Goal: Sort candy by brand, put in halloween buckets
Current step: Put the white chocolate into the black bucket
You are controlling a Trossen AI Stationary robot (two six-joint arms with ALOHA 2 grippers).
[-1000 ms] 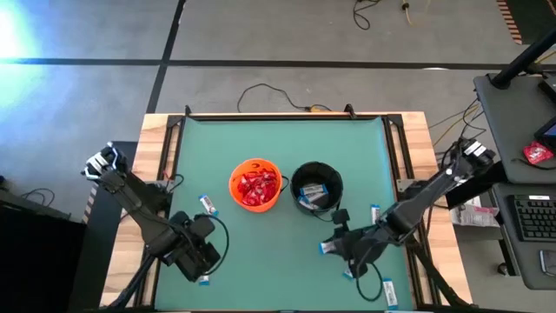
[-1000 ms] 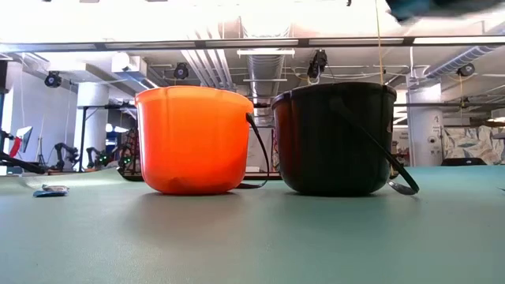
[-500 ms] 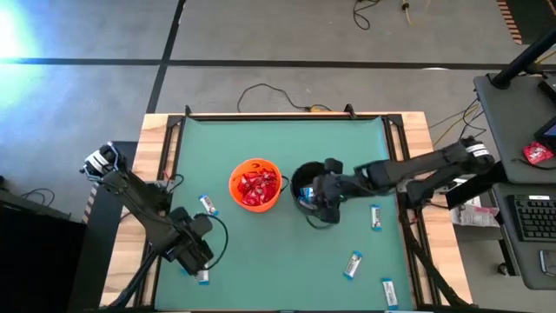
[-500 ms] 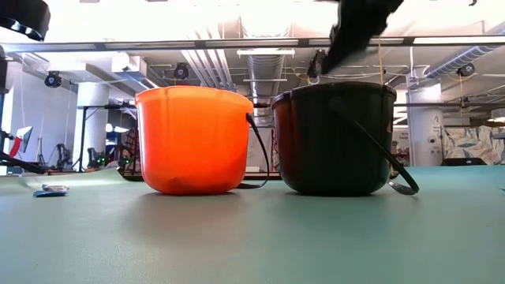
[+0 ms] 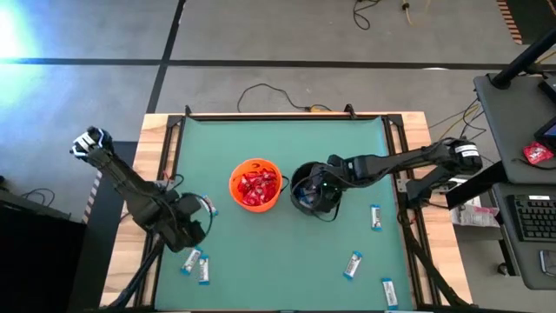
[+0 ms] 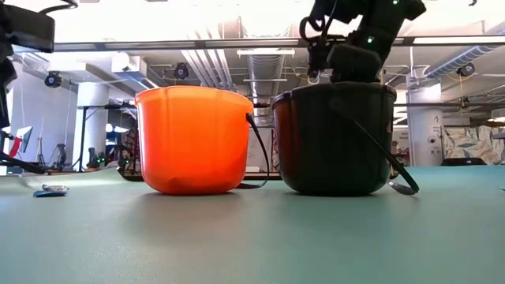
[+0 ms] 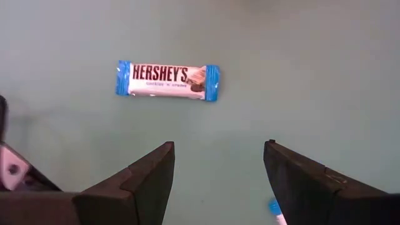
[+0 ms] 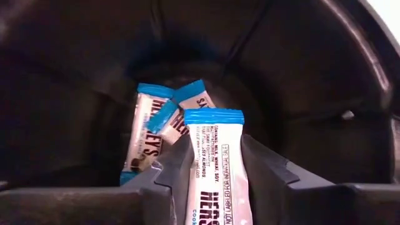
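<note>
Overhead, the orange bucket (image 5: pixel 254 183) sits mid-worktop (image 5: pixel 347 148), filled with crinkly red packets (image 5: pixel 257 186); the black bucket (image 5: pixel 314 189) stands just beside it. The right end effector (image 5: pixel 323 185) reaches over the black bucket's mouth. The left end effector (image 5: pixel 193 224) hovers near the worktop's left edge, with two white-and-blue bars (image 5: pixel 196 264) lying close by. Three further bars (image 5: pixel 375 216) are scattered on the green surface to the right of the black bucket.

At worktop level, the orange bucket (image 6: pixel 195 140) and the black bucket (image 6: pixel 335 139) stand side by side, the black one's thin handle (image 6: pixel 384 163) drooping down its side. The right end effector (image 6: pixel 347 51) dips into the black bucket's rim from above. One bar (image 6: pixel 50 190) lies far off on the left.

Through the left wrist camera, the left end effector (image 7: pixel 219 169) is spread wide and holds nothing; a Hershey's bar (image 7: pixel 167 80), white with blue ends, lies flat on the worktop (image 7: pixel 312 62) beyond its tips.

Through the right wrist camera, the right end effector (image 8: pixel 212 169) pinches a white-and-blue bar (image 8: pixel 212 165) upright inside the black bucket (image 8: pixel 300 75), above several like bars (image 8: pixel 164 122) piled on its floor.
</note>
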